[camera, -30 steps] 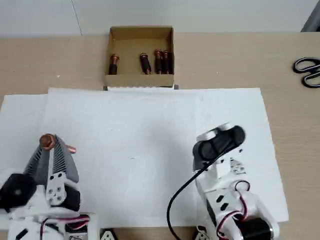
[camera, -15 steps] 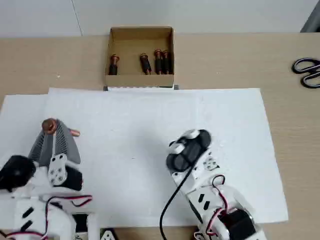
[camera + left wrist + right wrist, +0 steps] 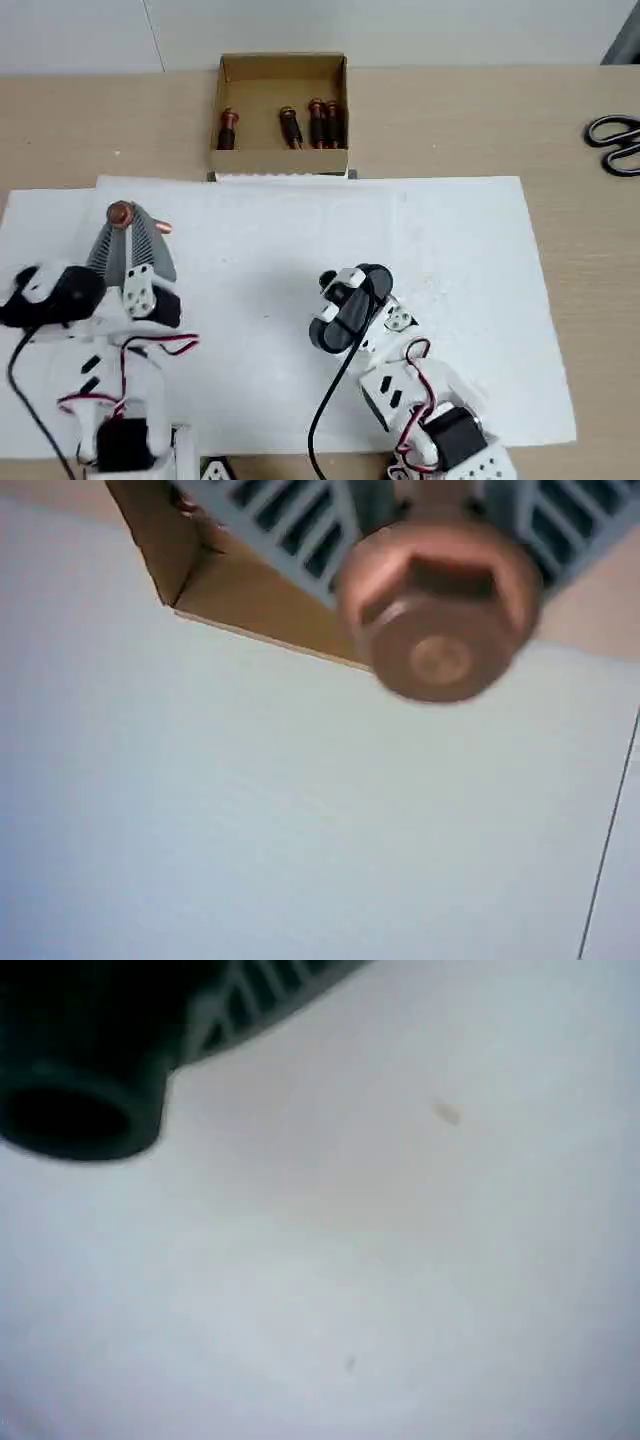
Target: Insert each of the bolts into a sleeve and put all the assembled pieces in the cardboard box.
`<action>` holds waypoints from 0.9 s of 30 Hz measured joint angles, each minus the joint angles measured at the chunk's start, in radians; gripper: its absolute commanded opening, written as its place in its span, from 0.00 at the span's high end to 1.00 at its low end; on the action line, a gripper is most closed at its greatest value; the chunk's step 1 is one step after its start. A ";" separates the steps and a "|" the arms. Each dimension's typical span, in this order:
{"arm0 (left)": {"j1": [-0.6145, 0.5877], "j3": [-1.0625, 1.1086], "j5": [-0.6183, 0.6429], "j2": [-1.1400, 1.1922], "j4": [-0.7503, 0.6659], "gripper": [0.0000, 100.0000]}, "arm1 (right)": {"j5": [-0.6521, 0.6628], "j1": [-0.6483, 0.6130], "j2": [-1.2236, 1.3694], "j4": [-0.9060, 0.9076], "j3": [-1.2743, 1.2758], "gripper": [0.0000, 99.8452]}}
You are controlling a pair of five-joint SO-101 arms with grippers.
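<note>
My left gripper (image 3: 128, 222) is shut on a copper bolt (image 3: 121, 212) over the left part of the white paper, short of the cardboard box (image 3: 283, 160). The left wrist view shows the bolt's head (image 3: 435, 610) close up between the ribbed grey fingers (image 3: 270, 520), with a corner of the box (image 3: 230, 590) beyond. A black sleeve (image 3: 80, 1110), open end showing, sits against a ribbed finger (image 3: 270, 995) of my right gripper just above the paper. The right arm (image 3: 347, 305) stands near the paper's middle. Several assembled pieces (image 3: 290, 126) lie in the box.
A white paper sheet (image 3: 450, 230) covers the table's front half. Scissors (image 3: 615, 143) lie at the far right edge on the bare wood. The box stands at the back, just beyond the paper's far edge.
My left arm has carried the bolt away from the front edge, toward the box. The right arm has swung left toward the paper's middle.
</note>
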 measured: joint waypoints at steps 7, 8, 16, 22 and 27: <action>0.000 0.186 -0.061 0.000 -0.272 0.99 | 0.002 0.000 0.003 -0.173 0.069 1.00; 0.000 0.195 -0.071 0.002 -0.295 0.99 | 0.002 0.000 0.003 -0.178 0.069 1.00; 0.074 0.201 -0.028 0.002 -0.262 0.99 | -0.015 -0.009 0.003 -0.181 0.069 1.00; 0.137 0.201 0.075 0.002 -0.170 0.99 | -0.063 -0.077 0.003 -0.181 0.069 1.00; 0.195 0.201 0.124 0.002 -0.124 0.99 | -0.068 -0.137 0.003 -0.147 0.069 1.00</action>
